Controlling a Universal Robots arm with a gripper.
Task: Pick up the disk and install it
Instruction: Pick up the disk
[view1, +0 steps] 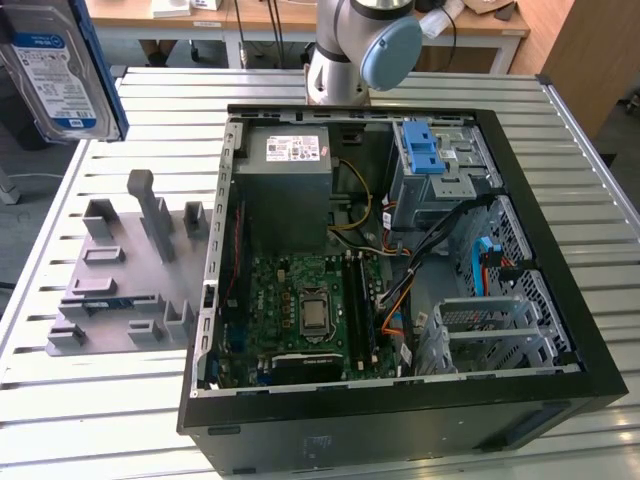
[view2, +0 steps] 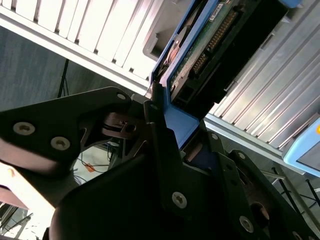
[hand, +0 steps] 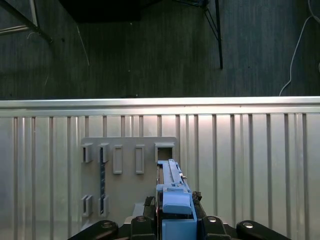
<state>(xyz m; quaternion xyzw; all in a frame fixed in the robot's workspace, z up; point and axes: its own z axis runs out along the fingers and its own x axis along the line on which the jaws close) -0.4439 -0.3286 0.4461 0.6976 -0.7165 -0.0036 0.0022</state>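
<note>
The disk (view1: 55, 75), a silver hard drive with a blue-and-white label and a blue carrier frame, hangs high at the exterior view's left, off the table's far corner. In the second wrist view my gripper (view2: 180, 135) is shut on the blue carrier end of the disk (view2: 210, 45), whose green circuit-board side shows. In the first wrist view the disk (hand: 172, 195) stands edge-on between the black fingers (hand: 207, 222), above the grey fixture plate (hand: 130, 190).
An open black computer case (view1: 400, 420) lies on the slatted metal table (view1: 100, 420), with a motherboard, a grey power supply (view1: 290, 180) and a drive cage with a light-blue latch (view1: 425, 150). The grey fixture plate (view1: 110, 290) with upright holders sits beside the case. The arm's base (view1: 345, 60) stands behind the case.
</note>
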